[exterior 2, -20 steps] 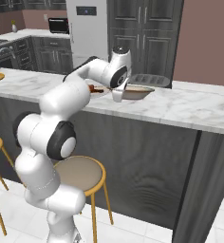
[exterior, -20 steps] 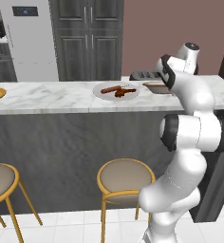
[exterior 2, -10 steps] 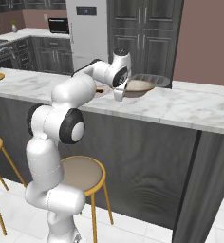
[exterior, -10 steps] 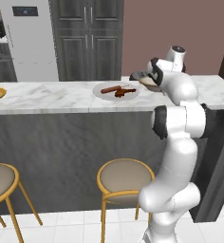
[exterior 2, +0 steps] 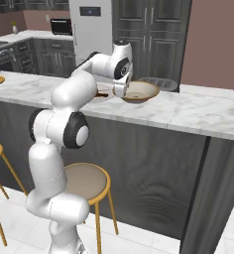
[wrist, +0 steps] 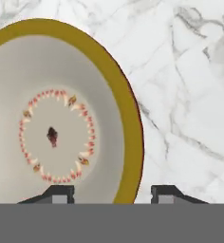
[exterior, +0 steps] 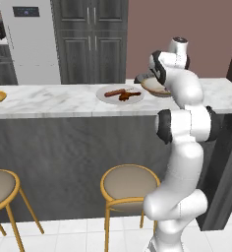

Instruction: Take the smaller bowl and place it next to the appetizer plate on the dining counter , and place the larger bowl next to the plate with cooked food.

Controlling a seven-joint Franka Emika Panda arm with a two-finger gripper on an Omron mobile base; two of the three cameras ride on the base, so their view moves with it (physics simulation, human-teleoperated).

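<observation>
Larger bowl (wrist: 57, 123) is now released onto the tabletop (wrist: 190, 85), rim straddled by the parted claw (wrist: 115, 193); placement beside the meat plate (exterior: 120, 93) is judged done.

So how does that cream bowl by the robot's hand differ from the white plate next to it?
The larger bowl is cream with a golden-brown rim, while the plate with cooked food is plain white. The bowl has raised sides and is empty, with a reddish ring pattern on its base; the plate lies flat and carries reddish-brown meat pieces. The bowl sits right at the gripper; the plate stands clear of it. Both are round and rest on the dining counter.
</observation>
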